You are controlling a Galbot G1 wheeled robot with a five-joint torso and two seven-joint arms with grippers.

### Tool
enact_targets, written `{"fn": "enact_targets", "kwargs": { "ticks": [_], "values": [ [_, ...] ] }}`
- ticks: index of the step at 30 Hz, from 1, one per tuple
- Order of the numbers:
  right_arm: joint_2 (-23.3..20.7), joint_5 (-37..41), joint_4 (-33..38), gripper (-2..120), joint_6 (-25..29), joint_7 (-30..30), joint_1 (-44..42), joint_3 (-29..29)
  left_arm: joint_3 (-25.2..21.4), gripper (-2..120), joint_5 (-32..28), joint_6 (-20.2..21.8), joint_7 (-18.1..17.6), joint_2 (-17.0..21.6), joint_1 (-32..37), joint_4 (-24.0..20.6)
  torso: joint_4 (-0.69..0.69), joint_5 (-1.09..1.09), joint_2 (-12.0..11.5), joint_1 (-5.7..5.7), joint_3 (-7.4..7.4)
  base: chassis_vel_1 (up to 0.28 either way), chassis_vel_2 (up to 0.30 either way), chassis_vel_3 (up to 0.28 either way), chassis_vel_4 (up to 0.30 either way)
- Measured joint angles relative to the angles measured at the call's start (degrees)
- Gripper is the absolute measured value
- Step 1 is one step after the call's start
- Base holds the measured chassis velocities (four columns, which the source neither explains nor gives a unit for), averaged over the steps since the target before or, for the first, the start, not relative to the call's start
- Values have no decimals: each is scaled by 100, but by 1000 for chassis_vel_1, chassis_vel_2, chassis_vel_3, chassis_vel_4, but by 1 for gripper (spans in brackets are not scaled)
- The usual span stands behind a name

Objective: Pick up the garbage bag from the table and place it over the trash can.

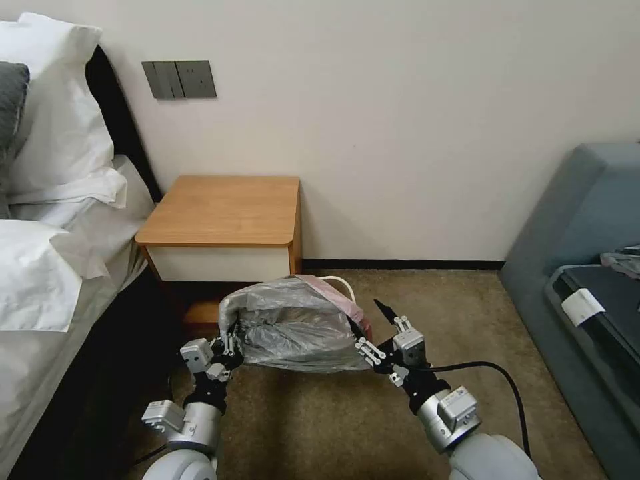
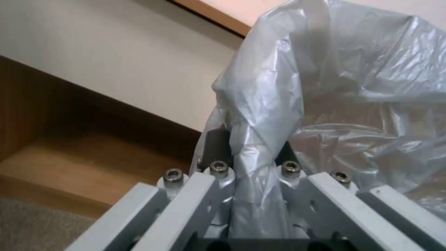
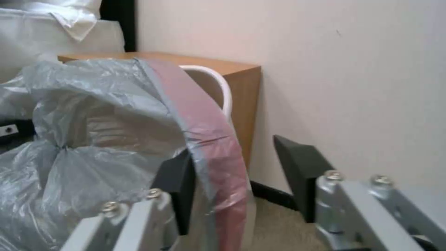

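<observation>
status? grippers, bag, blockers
Left gripper shut on garbage bag. Right gripper open at bag's pink edge. Bag draped over trash can. Nothing blocking.

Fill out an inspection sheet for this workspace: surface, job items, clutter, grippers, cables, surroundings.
Surface: the table has a bare wooden top.
Job's things: the garbage bag hangs spread in front of the table, draped over the trash can, whose rim peeks out behind its pinkish-red edge.
Clutter: nothing seen.
Grippers: the left gripper is shut on a bunched fold of the bag; the right gripper is open, with the bag's pink edge between its fingers.
Cables: a black cable loops from the right wrist.
Surroundings: bed with white pillows on the left, grey sofa on the right, wall switch plate, brown carpet.
</observation>
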Motion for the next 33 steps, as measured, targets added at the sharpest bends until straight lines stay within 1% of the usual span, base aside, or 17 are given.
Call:
{"fn": "enact_targets", "kwargs": {
  "ticks": [1, 2, 5, 6, 9, 10, 12, 19, 22, 23, 25, 26, 27, 30, 31, 33],
  "values": [
    [2, 0, -8, 36, 0, 0, 3, -4, 0, 3, 3, 0, 1, -1, 1, 2, 0, 0, 0, 0, 0, 0, 0, 0, 0],
    [2, 0, -8, 36, 0, 0, 3, -4, 0, 3, 3, 0, 1, -1, 1, 2, 0, 0, 0, 0, 0, 0, 0, 0, 0],
    [13, 0, -26, 22, 0, -5, 6, -13, 4, 3, 26, -1, 3, -5, 4, 13, 0, 0, 0, 0, 0, 0, 0, 0, 0],
    [13, 0, -26, 22, 0, -5, 6, -13, 4, 3, 26, -1, 3, -5, 4, 13, 0, 0, 0, 0, 0, 0, 0, 0, 0],
    [17, -5, -28, 7, 1, -14, 2, -15, 4, 3, 59, -19, 9, -5, 4, 24, 0, 0, 0, 0, 0, 0, 0, 0, 0],
    [17, -5, -28, 7, 1, -14, 2, -15, 4, 3, 59, -19, 9, -5, 4, 24, 0, 0, 0, 0, 0, 0, 0, 0, 0],
    [17, -7, -32, 0, 3, -15, 4, -15, 4, 3, 69, -27, 32, -4, 4, 27, 0, 0, 0, 0, 0, 0, 0, 0, 0],
    [18, -11, -23, 0, 10, -15, 47, 8, -14, 3, 187, -126, 204, 16, 16, 92, 0, 0, 0, 0, 0, 0, 0, 0, 0],
    [-20, -7, 8, 0, 9, -2, 112, 57, -75, 3, 336, -270, 444, 83, 56, 157, 0, 0, 0, 0, 0, 0, 0, 0, 0],
    [-20, -7, 8, 0, 9, -2, 112, 57, -75, 3, 336, -270, 444, 83, 56, 157, 0, 0, 0, 0, 0, 0, 0, 0, 0],
    [-48, 30, -8, 0, -1, 25, 189, 100, -106, 3, 343, -389, 635, 110, 88, 166, 0, 0, 0, 0, 0, 0, 0, 0, 0],
    [-62, 53, -32, 0, -10, 44, 225, 115, -110, 3, 320, -453, 731, 115, 98, 166, 1, 0, 0, 0, 0, 0, 0, 0, 0],
    [-62, 53, -32, 0, -10, 44, 225, 115, -110, 3, 320, -453, 731, 115, 98, 166, 1, 0, 0, 0, 0, 0, 0, 0, 0],
    [-120, 108, -111, 0, -37, 88, 300, 156, -121, 3, 144, -623, 983, 120, 102, 168, 0, 0, 0, 0, 0, 0, 0, 0, 0],
    [-120, 108, -111, 0, -37, 88, 300, 156, -121, 3, 144, -623, 983, 120, 102, 168, 0, 0, 0, 0, 0, 0, 0, 0, 0],
    [-149, 117, -168, 0, -40, 102, 314, 174, -119, 3, -103, -667, 1097, 125, 101, 148, 0, -1, 0, 0, 0, 0, 0, 0, 0]
  ]
}}
